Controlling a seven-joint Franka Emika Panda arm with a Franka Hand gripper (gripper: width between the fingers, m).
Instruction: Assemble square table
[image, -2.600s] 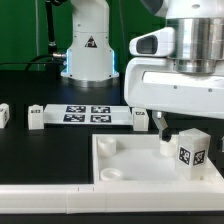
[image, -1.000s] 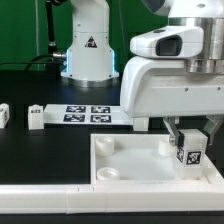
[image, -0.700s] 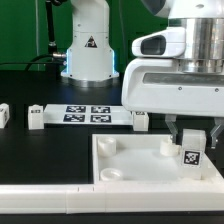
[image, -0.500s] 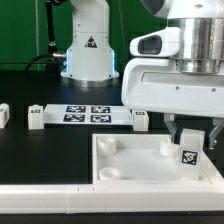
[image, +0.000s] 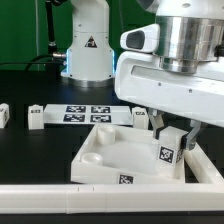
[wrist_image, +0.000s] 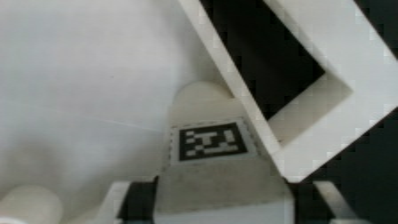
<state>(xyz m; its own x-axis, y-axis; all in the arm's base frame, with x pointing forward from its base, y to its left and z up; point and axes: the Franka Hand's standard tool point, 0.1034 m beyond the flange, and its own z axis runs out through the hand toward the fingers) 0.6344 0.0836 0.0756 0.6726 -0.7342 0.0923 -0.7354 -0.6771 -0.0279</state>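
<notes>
- The black table top (image: 30, 150) has a white bar fence (image: 40, 190) along its near edge.
- Just behind the fence, the square table slab (image: 110, 150) lies turned at an angle, with a square tag on its near rim.
- The gripper (image: 172, 138) is clamped on a tagged leg (image: 168, 153) at the slab's corner on the exterior view's right.
- Farther back lies the marker board (image: 88, 113) with four tags, and a loose white block (image: 37, 118) just beside it.
- Farthest back, the arm base (image: 88, 55) carries a warning-triangle sticker with no readable words.

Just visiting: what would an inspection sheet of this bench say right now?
Surface: black table, white bar fence along its near edge.
Job's things: square tabletop lies skewed to the fence; one leg stands at its corner; loose leg beside the marker board.
Clutter: nothing seen.
Jaws: closed on the leg at the corner.
Cables: dark cable beside the arm's base.
Surroundings: green backdrop.
</notes>
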